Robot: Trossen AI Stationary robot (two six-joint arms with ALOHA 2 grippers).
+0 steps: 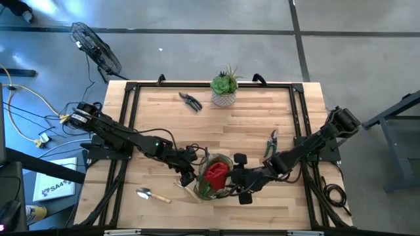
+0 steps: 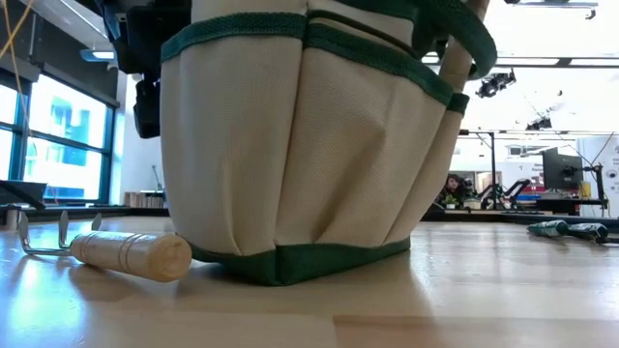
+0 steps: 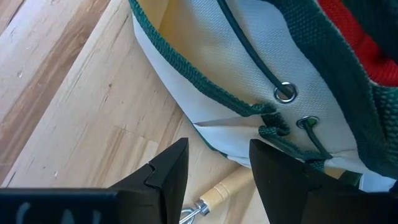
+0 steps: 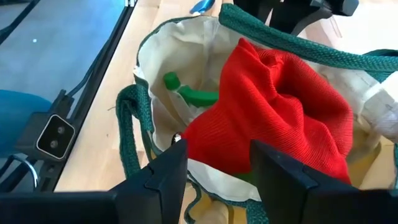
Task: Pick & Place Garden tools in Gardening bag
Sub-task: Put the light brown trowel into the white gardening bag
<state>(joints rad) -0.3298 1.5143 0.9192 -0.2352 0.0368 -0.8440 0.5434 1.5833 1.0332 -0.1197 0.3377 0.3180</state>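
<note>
My right gripper [image 4: 217,180] hangs with jaws parted, empty, over the gardening bag [image 1: 213,177] at the table's front, red item [image 4: 280,106] inside. My left gripper [image 3: 217,177], also apart and empty, sits beside the bag's outer wall. Pruning shears [image 1: 191,101] lie far back.

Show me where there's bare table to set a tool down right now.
Bare wood lies mid-table between the shears, potted succulent and bag. Crowded at the bag: both hands, left and right, flank it, trowel alongside.
</note>
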